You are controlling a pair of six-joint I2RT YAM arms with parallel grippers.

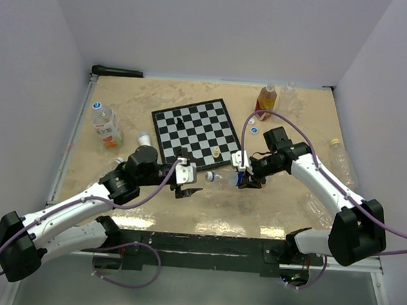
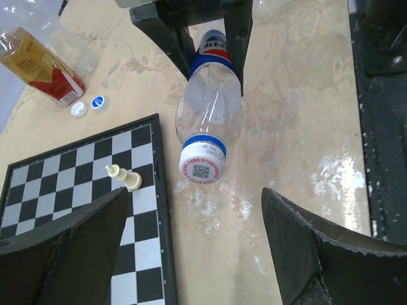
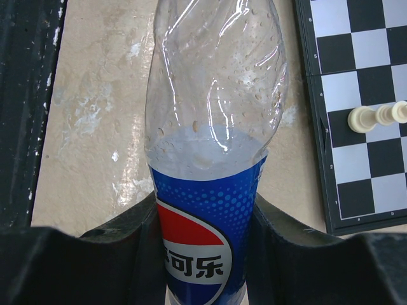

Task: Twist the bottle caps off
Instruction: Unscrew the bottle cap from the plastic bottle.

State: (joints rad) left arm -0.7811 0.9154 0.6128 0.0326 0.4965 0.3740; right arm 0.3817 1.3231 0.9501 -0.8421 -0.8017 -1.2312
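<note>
Two tools logged. Found right tool (image 3: 206, 244) clamped on bottle (image 2: 210, 105) at the label, holding it lengthwise over surface (image 2: 299, 95) beside chessboard (image 2: 63, 190). Found left tool (image 2: 194, 216) spread wide, just short of white cap (image 2: 202, 166), cap still screwed on. Judged step: approach. Next: advance, close on cap, twist. Saw only droplets inside bottle. Noted amber liquid in tea bottle (image 2: 41, 63), loose caps (image 2: 79, 109) beside it.
</note>
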